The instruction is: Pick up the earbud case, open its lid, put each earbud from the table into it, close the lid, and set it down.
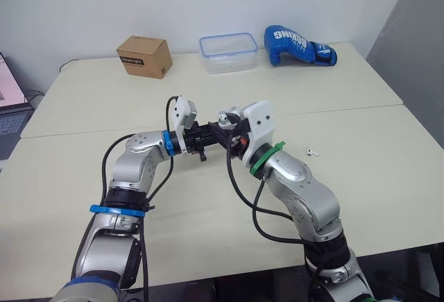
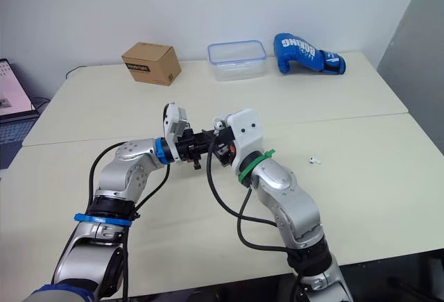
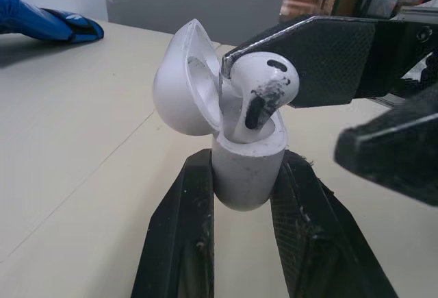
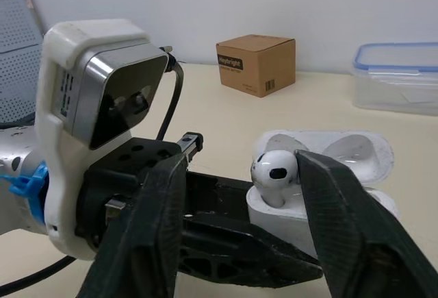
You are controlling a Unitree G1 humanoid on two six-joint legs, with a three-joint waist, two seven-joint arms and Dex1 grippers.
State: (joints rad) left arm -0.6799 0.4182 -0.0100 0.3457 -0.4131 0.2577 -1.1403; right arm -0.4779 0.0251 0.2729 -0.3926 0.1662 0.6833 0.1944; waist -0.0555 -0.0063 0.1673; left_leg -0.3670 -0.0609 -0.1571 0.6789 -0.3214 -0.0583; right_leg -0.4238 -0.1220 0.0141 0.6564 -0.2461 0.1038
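Left gripper (image 1: 206, 139) nearest, fingers clamped on base of white earbud case (image 3: 248, 175), held above table (image 1: 388, 184), lid (image 3: 179, 82) swung open. Right gripper (image 4: 243, 168) faces it, fingers spread either side of earbud (image 4: 275, 171) sitting stem-down in case, one finger touching it. Second earbud (image 1: 311, 152) lies on table, off to right. Farther back: cardboard box (image 1: 144, 56), plastic container (image 1: 228, 53), blue boxing glove (image 1: 298, 45).
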